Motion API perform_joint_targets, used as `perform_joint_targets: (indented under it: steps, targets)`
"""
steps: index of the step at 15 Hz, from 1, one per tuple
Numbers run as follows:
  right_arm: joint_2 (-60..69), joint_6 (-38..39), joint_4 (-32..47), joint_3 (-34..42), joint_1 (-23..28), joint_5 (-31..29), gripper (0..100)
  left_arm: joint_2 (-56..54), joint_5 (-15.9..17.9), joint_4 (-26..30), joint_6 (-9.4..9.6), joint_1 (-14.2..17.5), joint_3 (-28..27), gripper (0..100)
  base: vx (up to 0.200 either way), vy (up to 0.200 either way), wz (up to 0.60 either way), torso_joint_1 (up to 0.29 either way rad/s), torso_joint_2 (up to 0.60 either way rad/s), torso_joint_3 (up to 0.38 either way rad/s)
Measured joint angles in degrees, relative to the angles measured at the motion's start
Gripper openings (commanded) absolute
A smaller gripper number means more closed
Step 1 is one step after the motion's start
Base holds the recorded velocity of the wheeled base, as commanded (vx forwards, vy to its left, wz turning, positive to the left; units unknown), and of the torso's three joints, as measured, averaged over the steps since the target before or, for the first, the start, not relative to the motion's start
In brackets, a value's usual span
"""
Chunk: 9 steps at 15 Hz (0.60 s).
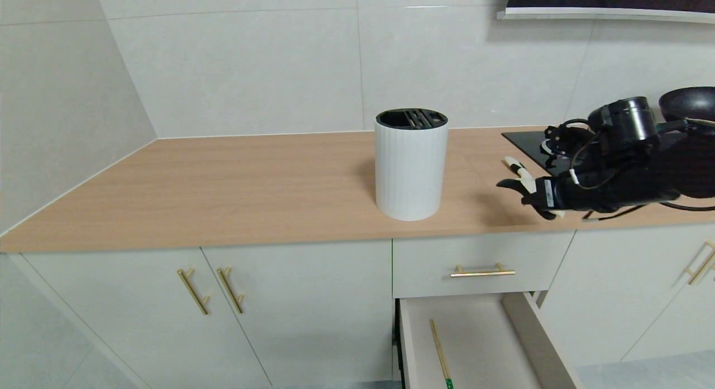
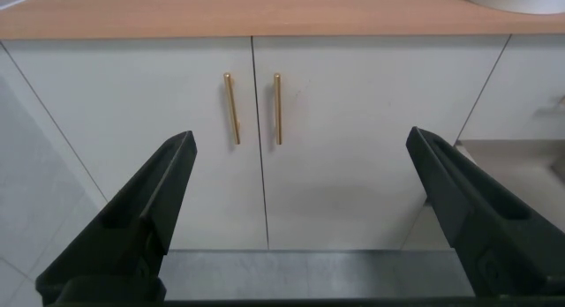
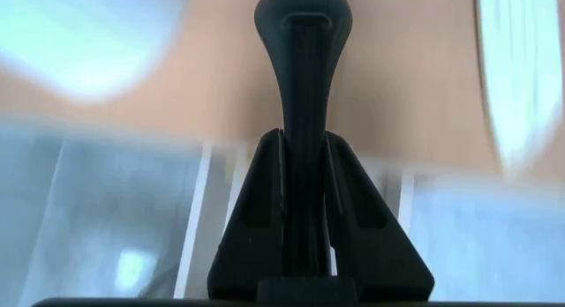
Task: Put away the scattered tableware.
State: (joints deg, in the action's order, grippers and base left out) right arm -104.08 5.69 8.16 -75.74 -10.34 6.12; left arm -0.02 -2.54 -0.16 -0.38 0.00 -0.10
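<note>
In the head view the right hand [image 1: 522, 194] hangs low over the table [image 1: 251, 188] near its front edge. A white-handled utensil [image 1: 516, 166] lies flat just past it at about 12 o'clock. The utensil's long axis runs from 10 o'clock to 4 o'clock, with the far end pointing at 10 and the near end almost under the hand, though I cannot tell if they touch. The white holder [image 1: 411, 165] stands upright at 9 o'clock from the hand, well apart. The open drawer [image 1: 528, 327] sits below at 7 o'clock and holds 1 chopstick [image 1: 441, 352], which lies roughly 12 to 6 with its green tip nearest. The right arm is clearly the nearer one, so a pick likely needs the fingers turned across that 10-to-4 axis. In the left wrist view the left hand [image 2: 300, 139] has its fingers spread wide with nothing between them, facing the 2 cupboard doors [image 2: 353, 183] under the table edge. In the right wrist view the right hand [image 3: 303, 16] shows its fingers closed on a black spoon-like utensil over the wood.
</note>
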Motion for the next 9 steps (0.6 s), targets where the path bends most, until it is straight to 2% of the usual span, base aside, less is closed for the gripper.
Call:
perform_joint_targets:
  steps: [5, 7, 9]
  targets:
    - [13.1, 6.0, 0.5, 20.2, -5.0, -1.7, 0, 0.0, 0.0, 0.0, -0.05, 0.0, 0.0, 100, 0.0, 0.0, 0.0, -0.004, 0.01, 0.011]
    - [14.7, 6.7, 0.3, 24.7, -7.4, -3.4, 0, 0.0, 0.0, 0.0, -0.05, 0.0, 0.0, 100, 0.0, 0.0, 0.0, -0.122, 0.31, 0.195]
    - [14.6, 6.7, 0.2, 26.1, -8.1, -3.6, 0, 0.0, 0.0, 0.0, -0.02, 0.0, 0.0, 100, 0.0, 0.0, 0.0, -0.158, 0.45, 0.273]
